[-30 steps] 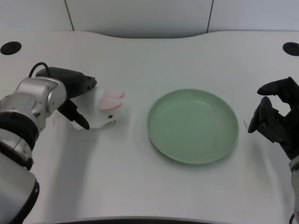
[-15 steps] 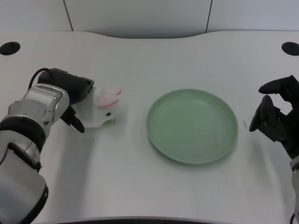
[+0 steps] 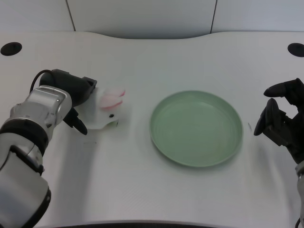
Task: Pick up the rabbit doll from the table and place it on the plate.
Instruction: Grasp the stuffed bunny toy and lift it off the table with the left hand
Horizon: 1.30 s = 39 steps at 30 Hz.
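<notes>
- On the left side of the white table [image 3: 142, 190] sits the rabbit doll [image 3: 105, 113]. It is white with pink ears, and the ears point toward the plate.
- The doll is resting on the table top. It is not on the plate.
- The left hand [image 3: 76, 102] is black and sits right up against the doll's left side. One part of the hand lies along the doll's back edge and a dark finger [image 3: 78, 124] reaches down by its front edge, so the doll sits between them.
- The hand is touching the doll. I cannot tell if it really has a tight hold or is just wrapped around it.
- The silver forearm [image 3: 40, 111] comes in from the lower left corner, with a black cable looping over the wrist.
- The green plate [image 3: 164, 111] is round and sits to the right of the doll, a little way apart from it. Nothing lies in it.
- The right hand [image 3: 281, 118] is black too. It is at the far right edge, just a little to the right of the plate.
- Two dark round holes are in the far corners of the table, one on the left [image 3: 10, 48] and one on the right [image 3: 295, 49].
</notes>
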Each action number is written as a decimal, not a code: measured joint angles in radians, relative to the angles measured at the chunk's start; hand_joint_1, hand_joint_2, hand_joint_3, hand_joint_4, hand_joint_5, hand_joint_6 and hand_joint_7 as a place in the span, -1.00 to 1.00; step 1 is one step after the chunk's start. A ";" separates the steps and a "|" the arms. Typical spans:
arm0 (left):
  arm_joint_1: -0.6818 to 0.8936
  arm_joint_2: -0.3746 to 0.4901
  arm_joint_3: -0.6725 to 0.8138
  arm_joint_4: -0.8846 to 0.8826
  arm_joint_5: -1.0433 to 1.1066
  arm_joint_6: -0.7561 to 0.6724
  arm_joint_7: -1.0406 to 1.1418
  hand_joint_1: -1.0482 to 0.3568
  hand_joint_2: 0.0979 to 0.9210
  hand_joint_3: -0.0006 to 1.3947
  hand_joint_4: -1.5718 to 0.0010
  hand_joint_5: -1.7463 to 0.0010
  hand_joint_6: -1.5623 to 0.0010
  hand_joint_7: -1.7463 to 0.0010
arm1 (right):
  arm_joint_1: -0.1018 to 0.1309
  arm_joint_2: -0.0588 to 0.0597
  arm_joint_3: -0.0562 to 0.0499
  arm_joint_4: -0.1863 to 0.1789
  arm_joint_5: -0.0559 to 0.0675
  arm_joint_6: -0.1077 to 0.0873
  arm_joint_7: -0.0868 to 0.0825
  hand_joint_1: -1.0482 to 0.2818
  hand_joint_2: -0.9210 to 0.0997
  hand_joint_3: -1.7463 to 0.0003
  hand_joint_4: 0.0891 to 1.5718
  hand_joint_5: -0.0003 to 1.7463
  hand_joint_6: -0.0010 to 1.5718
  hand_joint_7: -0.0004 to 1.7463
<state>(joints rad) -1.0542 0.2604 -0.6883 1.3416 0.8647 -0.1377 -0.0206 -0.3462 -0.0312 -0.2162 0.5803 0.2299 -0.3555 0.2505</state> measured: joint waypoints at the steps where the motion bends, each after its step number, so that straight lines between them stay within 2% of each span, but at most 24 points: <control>1: 0.003 -0.007 0.039 0.002 -0.045 0.009 -0.004 -0.74 0.88 -1.00 0.90 0.88 0.90 0.94 | 0.002 0.000 0.000 -0.001 0.000 -0.003 0.002 0.26 -0.66 -0.18 0.11 1.00 -0.38 1.00; 5: 0.007 -0.023 0.160 0.008 -0.176 0.030 -0.066 -0.69 0.85 -1.00 0.79 0.76 0.81 0.91 | 0.022 0.000 0.006 -0.008 -0.013 -0.019 0.002 0.25 -0.64 -0.20 0.11 1.00 -0.39 1.00; 7: 0.010 -0.023 0.176 0.008 -0.195 0.033 -0.071 -0.62 0.82 -1.00 0.77 0.71 0.77 0.90 | 0.032 0.000 0.007 -0.016 -0.010 -0.019 0.005 0.23 -0.64 -0.20 0.11 1.00 -0.41 1.00; 11: 0.021 -0.030 0.181 0.008 -0.204 0.050 -0.071 -0.53 0.78 -1.00 0.76 0.66 0.71 0.88 | 0.032 0.001 0.007 -0.029 -0.008 -0.019 0.012 0.21 -0.65 -0.19 0.12 1.00 -0.42 1.00; 14: 0.028 -0.038 0.187 0.008 -0.211 0.060 -0.070 -0.35 0.68 -1.00 0.71 0.58 0.53 0.82 | 0.034 0.001 0.008 -0.036 -0.009 -0.019 0.012 0.21 -0.71 -0.13 0.11 1.00 -0.41 1.00; 16: 0.028 -0.043 0.193 0.008 -0.215 0.068 -0.070 -0.30 0.63 -1.00 0.72 0.51 0.48 0.80 | 0.035 0.004 0.008 -0.040 -0.008 -0.019 0.012 0.20 -0.71 -0.12 0.11 1.00 -0.41 1.00; 22: 0.028 -0.044 0.188 0.008 -0.208 0.073 -0.070 -0.27 0.60 -1.00 0.76 0.47 0.47 0.81 | 0.041 0.010 0.008 -0.048 -0.008 -0.001 0.009 0.19 -0.71 -0.09 0.09 1.00 -0.43 1.00; 25: 0.028 -0.044 0.179 0.008 -0.204 0.075 -0.070 -0.27 0.56 -1.00 0.86 0.29 0.52 0.84 | 0.050 0.013 0.008 -0.070 -0.007 0.007 0.009 0.23 -0.75 -0.09 0.07 1.00 -0.46 1.00; 30: 0.028 -0.044 0.167 0.008 -0.201 0.083 -0.070 -0.24 0.57 -1.00 0.93 0.31 0.55 0.87 | 0.057 0.015 0.008 -0.076 -0.007 0.008 0.012 0.25 -0.76 -0.10 0.05 1.00 -0.47 1.00; 34: 0.028 -0.045 0.161 0.007 -0.201 0.084 -0.070 -0.20 0.55 -1.00 0.87 0.35 0.52 0.89 | 0.070 0.019 0.009 -0.102 -0.008 0.029 -0.002 0.23 -0.76 -0.09 0.02 1.00 -0.50 1.00; 39: 0.028 -0.046 0.152 0.007 -0.196 0.089 -0.068 -0.11 0.51 -1.00 0.74 0.48 0.49 0.94 | 0.076 0.020 0.016 -0.130 -0.012 0.034 -0.016 0.21 -0.77 -0.08 0.01 1.00 -0.51 1.00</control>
<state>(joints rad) -1.0262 0.2141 -0.5363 1.3487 0.6682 -0.0482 -0.0891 -0.2700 -0.0110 -0.2003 0.4503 0.2175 -0.3215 0.2346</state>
